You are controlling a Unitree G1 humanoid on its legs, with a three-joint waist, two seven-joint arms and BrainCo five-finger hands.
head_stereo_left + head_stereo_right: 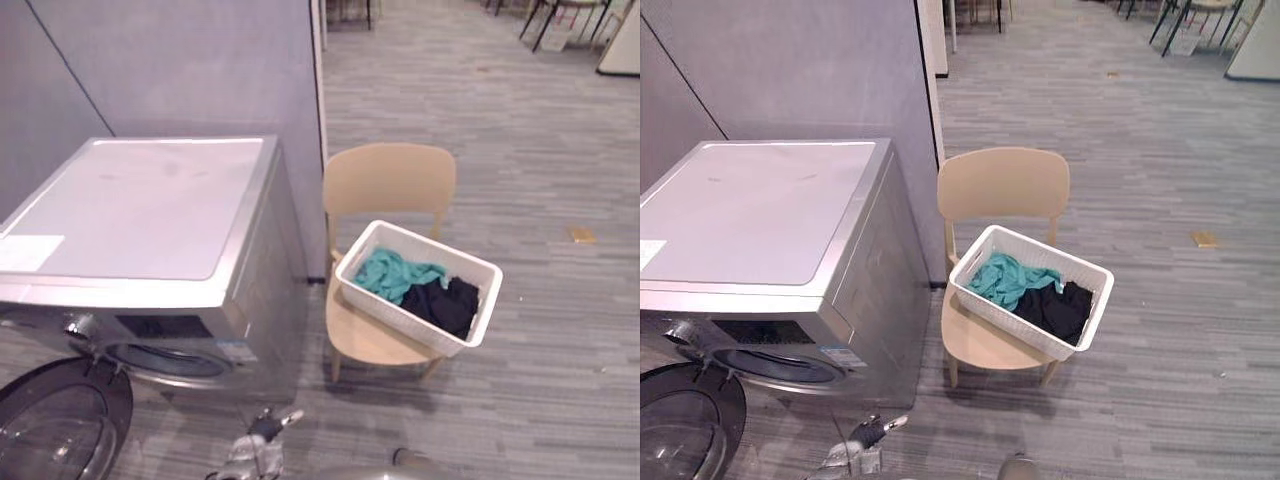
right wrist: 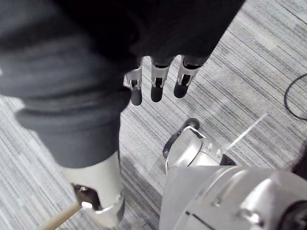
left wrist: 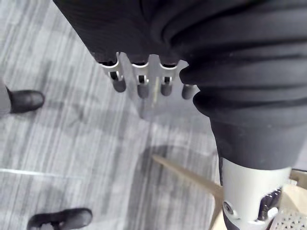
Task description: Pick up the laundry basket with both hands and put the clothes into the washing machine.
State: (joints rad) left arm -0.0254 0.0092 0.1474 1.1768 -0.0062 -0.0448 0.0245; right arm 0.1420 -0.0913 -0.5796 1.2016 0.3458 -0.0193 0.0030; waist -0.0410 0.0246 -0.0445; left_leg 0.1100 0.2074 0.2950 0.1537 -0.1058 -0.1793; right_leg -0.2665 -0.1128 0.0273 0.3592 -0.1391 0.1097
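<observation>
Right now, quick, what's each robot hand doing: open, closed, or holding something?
Left robot hand: open, fingers relaxed, holding nothing.
Right robot hand: open, fingers relaxed, holding nothing.

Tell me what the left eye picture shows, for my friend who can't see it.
A white laundry basket holding teal clothes and black clothes sits on a tan chair. Left of it stands a silver washing machine with its round door swung open.
</observation>
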